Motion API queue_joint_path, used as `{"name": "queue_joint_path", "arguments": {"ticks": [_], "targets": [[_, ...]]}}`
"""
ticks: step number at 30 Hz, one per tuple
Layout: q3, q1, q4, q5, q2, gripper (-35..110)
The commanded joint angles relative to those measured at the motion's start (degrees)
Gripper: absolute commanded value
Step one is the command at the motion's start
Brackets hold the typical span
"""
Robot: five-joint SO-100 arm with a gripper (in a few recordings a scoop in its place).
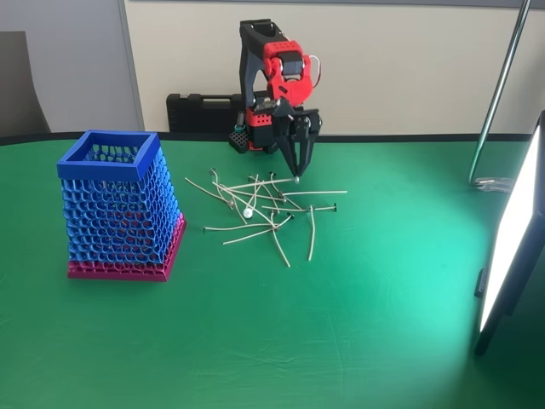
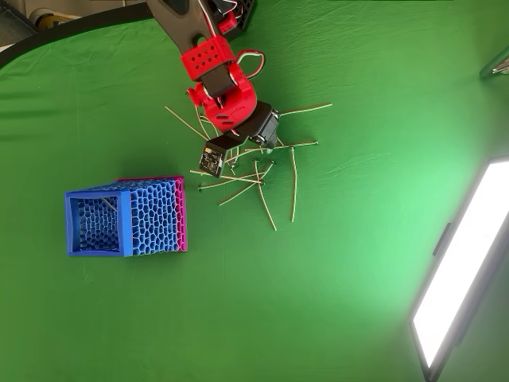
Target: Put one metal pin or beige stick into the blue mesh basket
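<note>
The blue mesh basket (image 1: 109, 157) (image 2: 76, 221) stands upright on its magenta base at the left of the green cloth. A loose pile of thin beige sticks and metal pins (image 1: 266, 210) (image 2: 262, 177) lies in the middle, to the right of the basket. My red and black arm reaches down from the back. The gripper (image 1: 296, 176) slants down at the far edge of the pile. Its fingertips are drawn together and touch a stick end there. The stick is pinched between them. In the overhead view both fingers are visible.
A black case (image 1: 203, 111) lies against the back wall behind the table. A bright light panel (image 1: 511, 247) (image 2: 461, 278) stands along the right edge, with a metal stand pole (image 1: 501, 94) behind it. Open green cloth stretches across the front.
</note>
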Motion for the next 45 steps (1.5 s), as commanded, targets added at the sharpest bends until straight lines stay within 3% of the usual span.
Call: {"name": "queue_joint_path", "arguments": {"ticks": [1,8,23,45], "targets": [[-3.69,-0.26,1.85,1.76,6.15,1],[-8.88,1.14,5.36,5.36,13.54,0],[-38.58,16.0,12.13,15.47,7.56,0],[-56.87,41.22,8.0,19.86,-4.92,0]]}}
